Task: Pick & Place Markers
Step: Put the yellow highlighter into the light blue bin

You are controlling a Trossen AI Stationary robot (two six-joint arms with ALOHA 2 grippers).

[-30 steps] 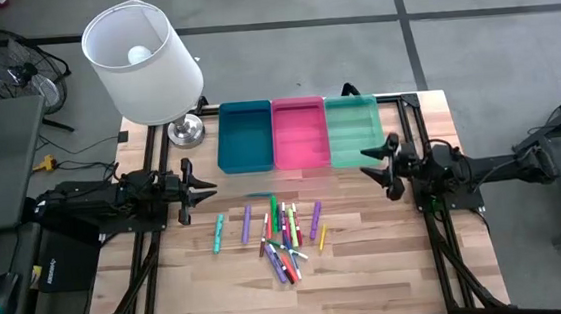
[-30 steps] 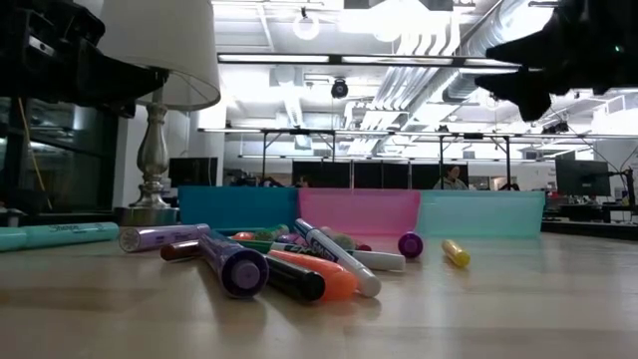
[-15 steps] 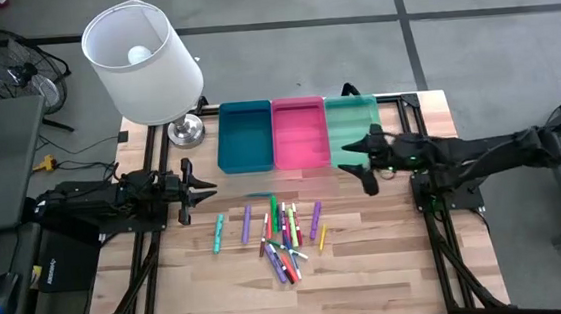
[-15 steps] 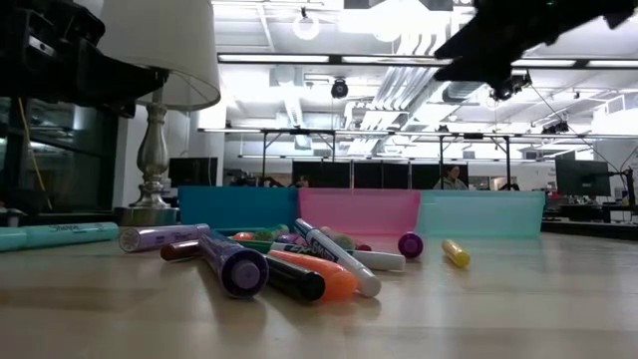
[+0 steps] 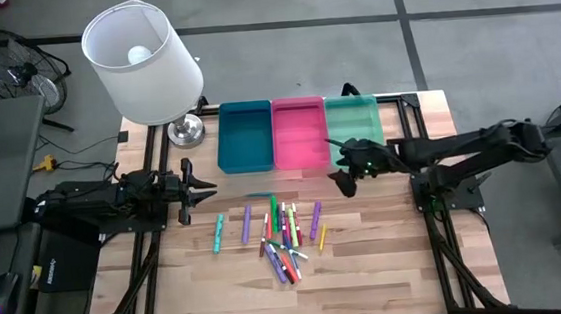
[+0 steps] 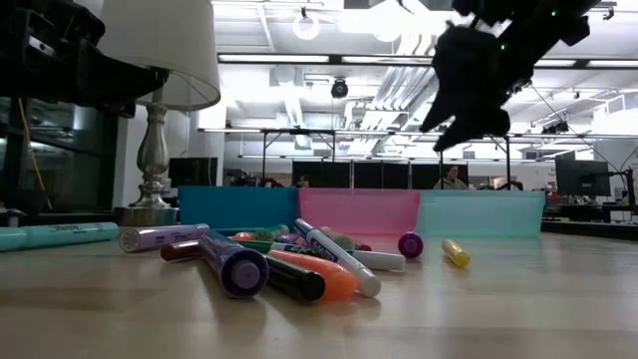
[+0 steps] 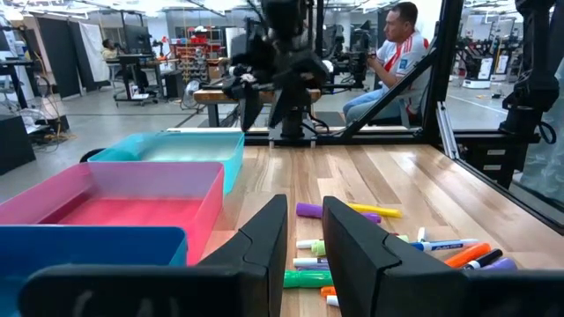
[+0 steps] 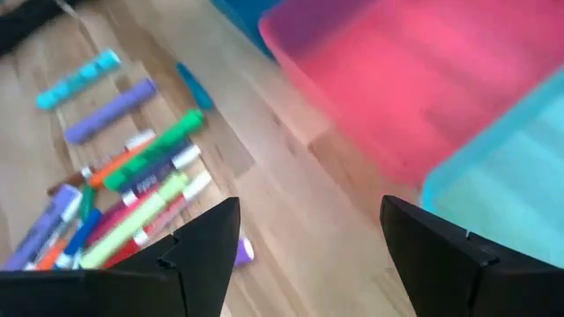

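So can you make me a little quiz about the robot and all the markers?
1. True or false: some markers already lie in the pink tray.
2. Which gripper is nearer the trays: A left gripper, B right gripper?
3. What colour is the tray nearest the lamp?

Key: 1 false, they all lie on the table. 2 B, open and empty. 3 blue.

A lamp stands beside blue, pink and green trays.
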